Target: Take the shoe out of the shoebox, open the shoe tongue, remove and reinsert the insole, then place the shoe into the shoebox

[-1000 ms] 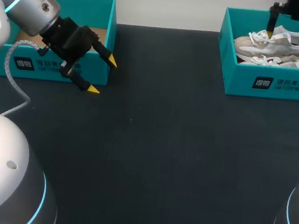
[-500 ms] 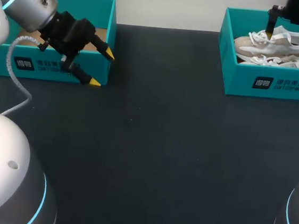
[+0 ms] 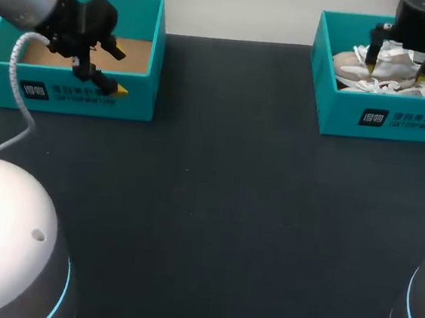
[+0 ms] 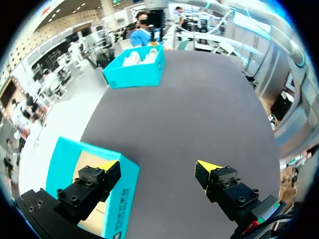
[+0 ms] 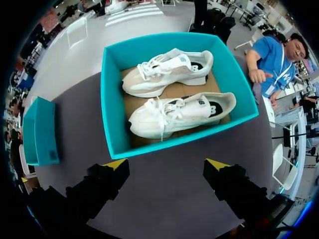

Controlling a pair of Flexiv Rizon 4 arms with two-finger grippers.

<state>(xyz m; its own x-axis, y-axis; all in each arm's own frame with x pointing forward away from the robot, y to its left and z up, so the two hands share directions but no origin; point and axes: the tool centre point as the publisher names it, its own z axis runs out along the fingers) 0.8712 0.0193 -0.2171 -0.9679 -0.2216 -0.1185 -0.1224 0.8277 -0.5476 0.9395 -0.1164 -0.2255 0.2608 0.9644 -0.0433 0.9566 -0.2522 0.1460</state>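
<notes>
Overall, the dark bench (image 3: 215,205) carries two teal boxes, well apart at its far corners. The shoebox (image 3: 383,124) stands at the far right. An empty box (image 3: 74,97) with a brown cardboard floor stands at the far left.

Both white lace-up shoes lie inside the shoebox, side by side along its length. They are the far shoe (image 3: 356,62) and the near shoe (image 3: 395,88).

The head view hides part of the far shoe behind the right claw (image 3: 397,70), which hangs above the shoebox with its tips over that shoe. The right wrist view shows both shoes whole, along with the brown floor of the shoebox. In that view the right claw's fingers are spread wide with nothing between them, and no contact with either shoe is visible.

The head view places the left claw (image 3: 117,69) at the front wall of the empty box. The left wrist view adds detail: one finger is over the corner of the empty box and the other is over bare bench. The fingers are wide apart and grip nothing. In the same view the shoebox appears far off across the bench, and the shoes show only as pale shapes.
</notes>
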